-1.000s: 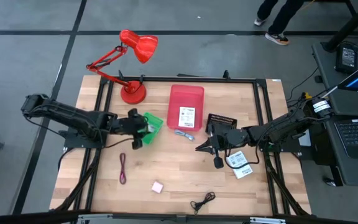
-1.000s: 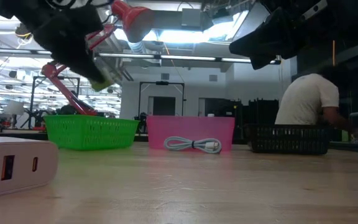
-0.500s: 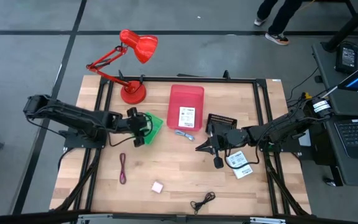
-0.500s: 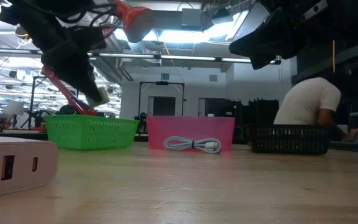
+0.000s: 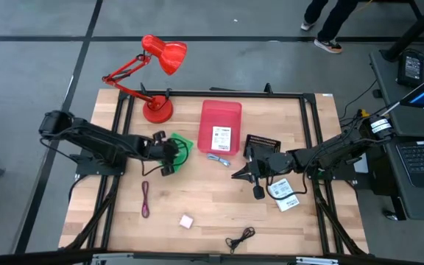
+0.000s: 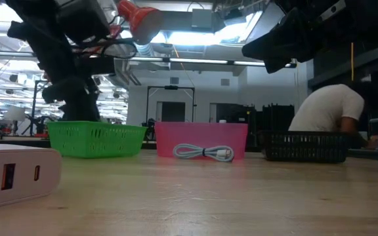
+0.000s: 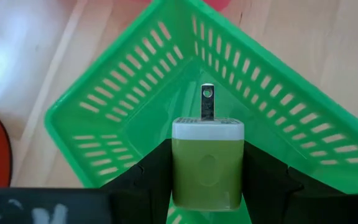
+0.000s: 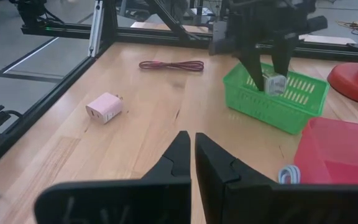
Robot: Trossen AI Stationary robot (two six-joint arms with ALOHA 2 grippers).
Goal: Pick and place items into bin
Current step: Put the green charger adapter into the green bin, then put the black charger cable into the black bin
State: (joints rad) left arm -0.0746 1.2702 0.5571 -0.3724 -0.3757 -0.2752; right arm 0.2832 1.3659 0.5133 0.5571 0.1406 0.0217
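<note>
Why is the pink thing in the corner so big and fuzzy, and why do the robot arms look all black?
In the low view the pink charger sits almost against the lens, so it looms and blurs; the arms are dark silhouettes against bright ceiling lights. In the right wrist view the same charger looks small and sharp.

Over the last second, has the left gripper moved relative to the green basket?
Yes. The left gripper, shut on the green-white charger, has moved forward and down over the green basket.
</note>
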